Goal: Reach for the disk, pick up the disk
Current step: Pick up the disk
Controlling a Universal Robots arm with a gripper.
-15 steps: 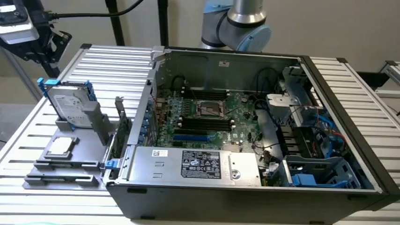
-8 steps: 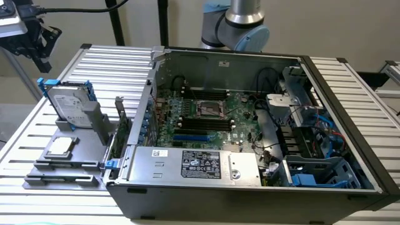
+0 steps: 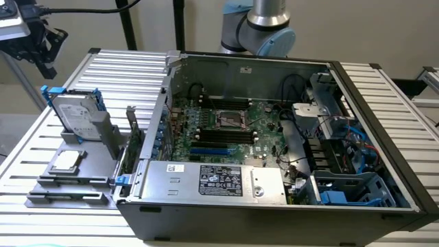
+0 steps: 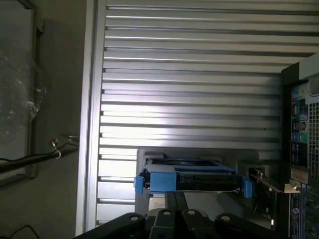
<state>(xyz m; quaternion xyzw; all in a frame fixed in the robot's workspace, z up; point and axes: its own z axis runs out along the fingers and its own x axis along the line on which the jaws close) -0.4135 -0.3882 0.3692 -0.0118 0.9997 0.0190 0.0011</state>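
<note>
Where a grey holder sits on the slatted metal table, the disk is seen standing upright on its edge. Its white label faces outward and its blue frame shows along the top and sides. In the wrist view the disk is seen edge-on, with the table slats beyond it. The gripper is recorded above the disk and toward the exterior view's left, well apart from it, with nothing touched. Whether the gripper is wide or narrow cannot be told. A small square chip is noted lying flat on a grey tray, near the holder. An open computer case is set just beside the holder, on the exterior view's right. The arm is seen behind the case.
</note>
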